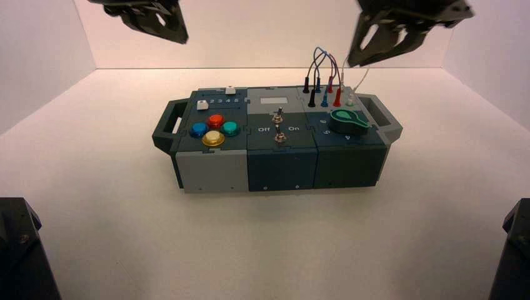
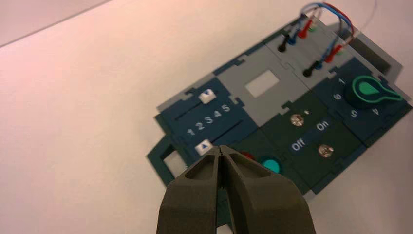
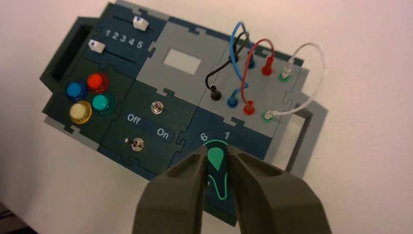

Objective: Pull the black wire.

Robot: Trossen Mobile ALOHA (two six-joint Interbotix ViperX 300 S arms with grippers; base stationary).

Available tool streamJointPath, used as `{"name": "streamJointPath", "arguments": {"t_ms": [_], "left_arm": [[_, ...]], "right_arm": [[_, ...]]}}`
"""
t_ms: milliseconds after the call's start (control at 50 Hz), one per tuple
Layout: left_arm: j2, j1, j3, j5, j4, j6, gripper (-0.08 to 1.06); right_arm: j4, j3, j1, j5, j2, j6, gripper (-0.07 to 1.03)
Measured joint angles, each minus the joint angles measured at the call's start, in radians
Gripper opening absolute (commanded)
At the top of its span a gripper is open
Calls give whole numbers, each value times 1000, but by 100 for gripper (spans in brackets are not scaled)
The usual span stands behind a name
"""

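The right gripper (image 3: 217,150), jaws parted, is above the box's (image 1: 279,167) right part; best to straddle one plug of the black wire (image 3: 214,72), near the far edge, and draw straight up. The left gripper (image 2: 220,148) waits, closed, above the left part.

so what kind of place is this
Probably a robot test bench or lab: a button-and-switch box on a pale surface, plain white walls, two robot arms over it.
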Motion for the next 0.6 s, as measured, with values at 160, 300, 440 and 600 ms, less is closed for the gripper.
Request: {"name": "streamJointPath", "arguments": {"t_ms": [160, 300, 440, 600], "left_arm": [[25, -5, -8, -14, -5, 0, -3], [31, -6, -8, -31, -11, -3, -3], [38, -11, -8, -43, -11, -3, -3], [46, -12, -8, -44, -11, -3, -3]], "right_arm": [[9, -44, 11, -9, 101, -2, 49], [12, -84, 41, -21, 195, 0, 49], [12, -127, 77, -38, 288, 0, 49], [12, -176, 83, -49, 371, 0, 49]]}}
